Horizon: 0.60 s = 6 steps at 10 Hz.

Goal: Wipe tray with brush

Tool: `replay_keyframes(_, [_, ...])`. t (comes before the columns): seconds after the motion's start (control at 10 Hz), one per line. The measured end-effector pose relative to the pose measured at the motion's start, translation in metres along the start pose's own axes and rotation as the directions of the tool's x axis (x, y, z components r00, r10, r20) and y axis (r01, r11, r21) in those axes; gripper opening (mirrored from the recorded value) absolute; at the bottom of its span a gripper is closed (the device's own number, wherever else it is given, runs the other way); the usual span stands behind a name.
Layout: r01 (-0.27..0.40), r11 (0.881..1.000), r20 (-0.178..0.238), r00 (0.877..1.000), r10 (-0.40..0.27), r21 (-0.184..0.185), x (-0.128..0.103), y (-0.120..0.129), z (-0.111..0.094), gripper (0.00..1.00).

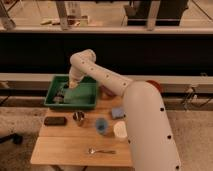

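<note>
Camera view: end effector [66, 90] over tray [70, 105], cup [78, 118] near.

The gripper [70, 85] hangs inside the tray [75, 105] — the brush [60, 94] just left of its fingers; block [55, 120], metal cup [78, 118] and spoon [101, 150] lie in front, outside.

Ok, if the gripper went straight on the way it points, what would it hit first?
The gripper, down in the tray, would likely meet the brush beneath it, then the tray floor.
</note>
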Motion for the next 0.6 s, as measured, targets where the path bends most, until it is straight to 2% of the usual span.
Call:
replay_keyframes(0.2, [0.003,1.0,0.002,1.0,-0.003,0.006,-0.001,0.001,0.006,0.0])
replay_keyframes(0.4, [-0.017,1.0,-0.007,1.0,0.018,0.02,0.012,0.002,0.007,0.0])
replay_keyframes(0.6, [-0.051,0.998,-0.025,0.998,0.052,0.039,0.035,0.002,0.001,0.0])
